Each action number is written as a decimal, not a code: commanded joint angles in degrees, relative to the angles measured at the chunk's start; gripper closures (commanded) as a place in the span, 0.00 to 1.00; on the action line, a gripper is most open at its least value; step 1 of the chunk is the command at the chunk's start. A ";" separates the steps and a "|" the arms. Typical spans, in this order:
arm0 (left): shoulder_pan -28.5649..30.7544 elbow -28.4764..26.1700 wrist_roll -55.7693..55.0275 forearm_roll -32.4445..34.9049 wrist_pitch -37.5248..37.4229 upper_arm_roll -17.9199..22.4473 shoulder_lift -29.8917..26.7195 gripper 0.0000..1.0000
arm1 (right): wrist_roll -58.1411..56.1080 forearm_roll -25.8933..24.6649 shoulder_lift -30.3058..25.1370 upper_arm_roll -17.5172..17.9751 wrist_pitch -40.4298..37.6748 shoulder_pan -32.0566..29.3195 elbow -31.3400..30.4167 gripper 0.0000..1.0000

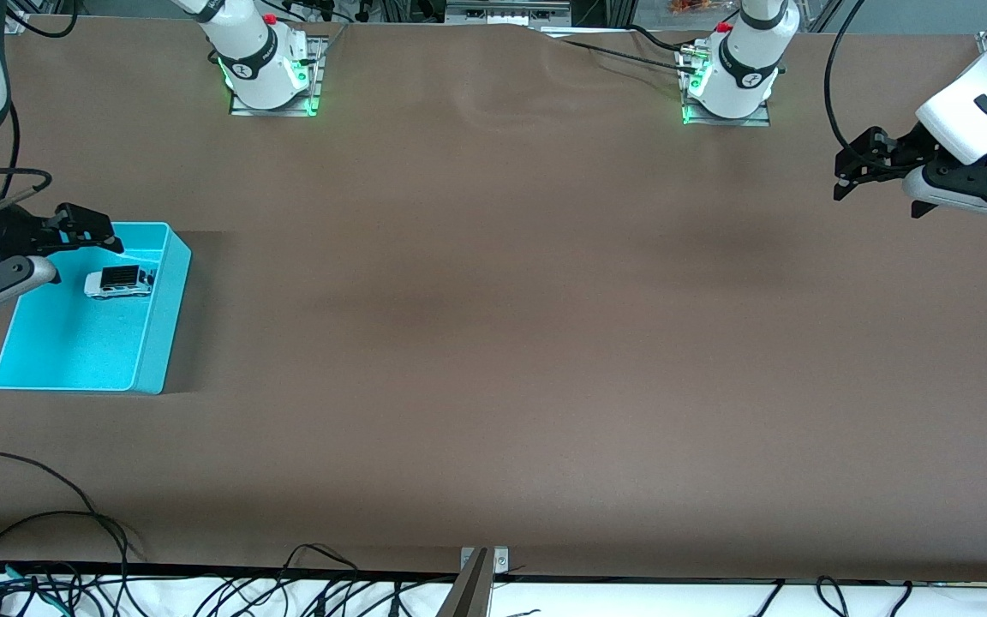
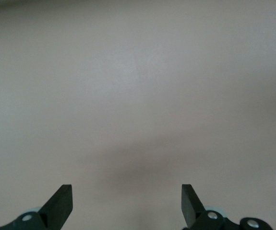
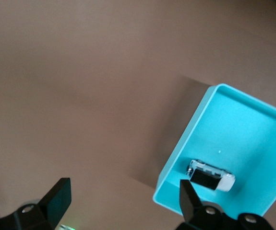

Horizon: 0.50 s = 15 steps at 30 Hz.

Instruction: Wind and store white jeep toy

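Front view: small white jeep toy [image 1: 119, 282] lies in turquoise plastic bin [image 1: 159, 330] beneath the wide-open, empty right gripper [image 1: 86, 244]; left gripper [image 1: 845, 176] waits open, empty.

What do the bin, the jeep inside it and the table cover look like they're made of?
Turquoise bin: likely moulded plastic, with thin, smooth, evenly coloured, matte walls.
White jeep toy: probably hard plastic, its white body slightly glossy with a dark roof panel; metal can't be excluded.
Table cover: matte brown sheet, faintly rippled, perhaps paper or fabric.
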 commanded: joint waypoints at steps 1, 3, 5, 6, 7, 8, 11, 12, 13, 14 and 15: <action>-0.08 1.90 -0.48 -0.42 -1.32 0.17 0.86 0.00 | 9.46 -3.33 0.04 -0.21 -1.51 1.64 1.36 0.00; 0.01 1.90 -0.39 -0.42 -1.32 0.17 0.86 0.00 | 10.43 -3.43 0.05 -0.30 -1.51 1.73 1.45 0.00; 0.01 1.90 -0.30 -0.42 -1.32 0.17 0.86 0.00 | 10.87 -3.51 0.05 -0.21 -1.51 1.73 2.06 0.00; 0.01 1.90 -0.39 -0.42 -1.33 0.17 0.86 0.00 | 10.96 -3.51 -0.04 -0.12 -1.51 1.73 2.50 0.00; 0.01 1.90 -0.48 -0.42 -1.33 0.17 0.86 0.00 | 11.05 -3.34 -0.04 -0.12 -1.68 1.73 2.77 0.00; 0.01 1.90 -0.48 -0.42 -1.33 0.17 0.86 0.00 | 11.83 -3.17 -0.04 -0.12 -2.03 1.81 2.77 0.00; 0.01 1.90 -0.48 -0.42 -1.32 0.17 0.86 0.00 | 17.70 -3.16 -0.13 0.05 -2.12 1.90 2.77 0.00; 0.01 1.90 -0.48 -0.42 -1.33 0.17 0.86 0.00 | 19.90 -3.16 -0.22 0.14 -2.21 1.99 2.77 0.00; 0.01 1.90 -0.48 -0.42 -1.33 0.17 0.86 0.00 | 21.84 -3.34 -0.74 0.23 -2.39 2.34 2.68 0.00; 0.10 1.90 -0.39 -0.42 -1.33 0.17 0.86 0.00 | 23.25 -3.51 -1.27 0.40 -2.56 2.52 2.60 0.00; 0.18 1.90 -0.30 -0.42 -1.33 0.17 0.86 0.00 | 23.96 -3.60 -1.53 0.49 -2.65 2.52 2.51 0.00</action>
